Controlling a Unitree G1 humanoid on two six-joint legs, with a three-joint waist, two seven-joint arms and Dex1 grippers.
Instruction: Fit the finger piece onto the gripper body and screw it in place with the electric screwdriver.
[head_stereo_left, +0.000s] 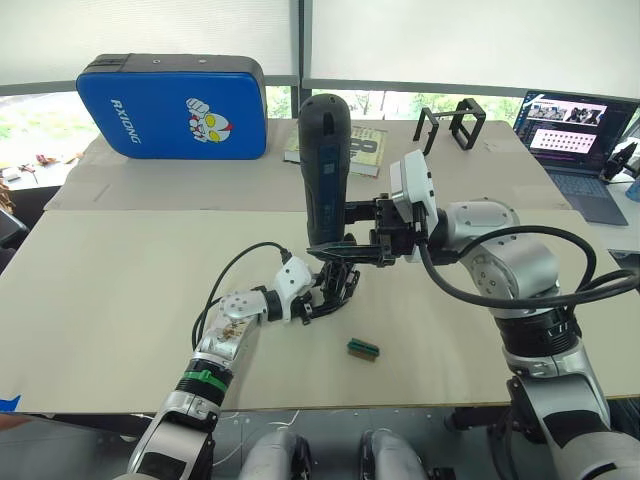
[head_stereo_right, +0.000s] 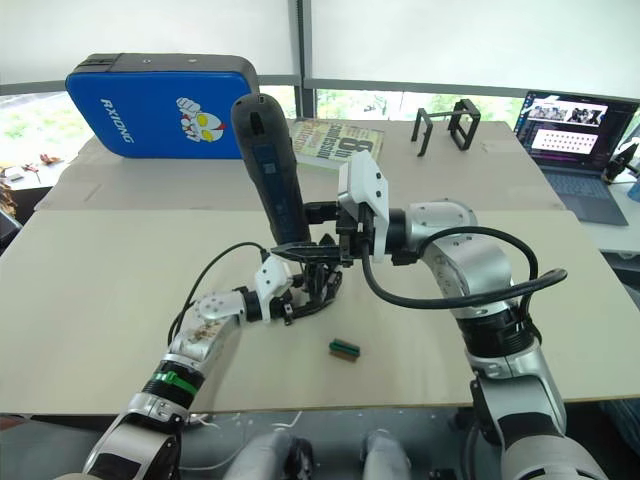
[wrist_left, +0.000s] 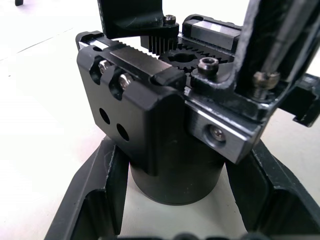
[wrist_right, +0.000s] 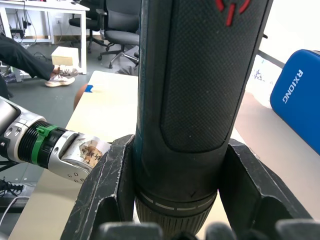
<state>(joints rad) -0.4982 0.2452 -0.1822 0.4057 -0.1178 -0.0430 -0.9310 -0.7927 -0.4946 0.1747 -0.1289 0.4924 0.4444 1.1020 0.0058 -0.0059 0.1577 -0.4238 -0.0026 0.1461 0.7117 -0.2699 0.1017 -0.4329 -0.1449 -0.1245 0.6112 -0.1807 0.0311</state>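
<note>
At frame center, the right gripper (head_stereo_left: 345, 232) fingers clamp the upright electric screwdriver (head_stereo_left: 326, 165) above the gripper body (wrist_left: 172, 145), itself clamped by left gripper (head_stereo_left: 335, 290) fingers.

Beige table (head_stereo_left: 120, 300) spans most of the frame; a seam runs across it at mid-height, splitting near and far sections. Gripper body (wrist_left: 170, 150) stands on the near section at centre, base down on the surface. Small green block (head_stereo_left: 362, 348) lies just lower right of it, apart. Far section: blue pad (head_stereo_left: 172, 106) upper left, on edge; book (head_stereo_right: 335, 140) flat at top centre, beside the pad; black wire-frame stand (head_stereo_left: 452, 124) upper right. Laptop (head_stereo_left: 573, 135) at far upper right, open; can't tell if its surface is the same table.
</note>
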